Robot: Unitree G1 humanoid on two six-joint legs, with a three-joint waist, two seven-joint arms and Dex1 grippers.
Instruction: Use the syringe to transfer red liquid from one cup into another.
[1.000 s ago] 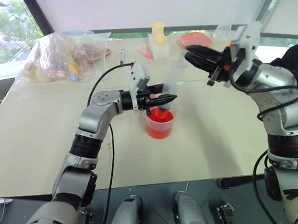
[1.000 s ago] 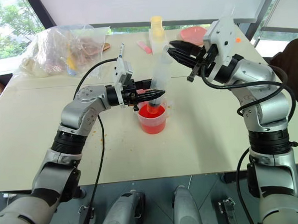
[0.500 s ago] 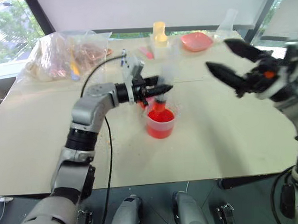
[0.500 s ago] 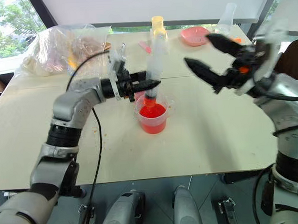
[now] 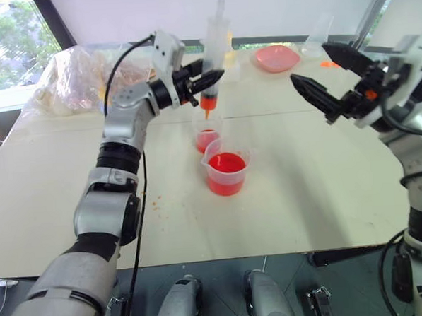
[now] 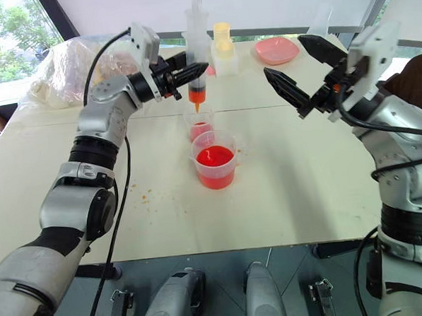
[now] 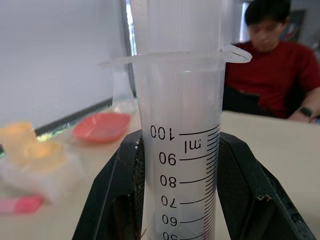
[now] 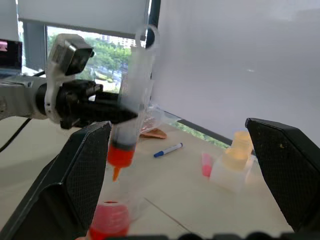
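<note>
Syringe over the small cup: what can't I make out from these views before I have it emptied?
- Syringe: the left wrist view cuts off its scale low down; the left gripper flanks the barrel, so the fill is unreadable.
- Smaller cup: in the head views the beaker hides its base.
- Red liquid: any drip from the tip is too small to tell.
</note>
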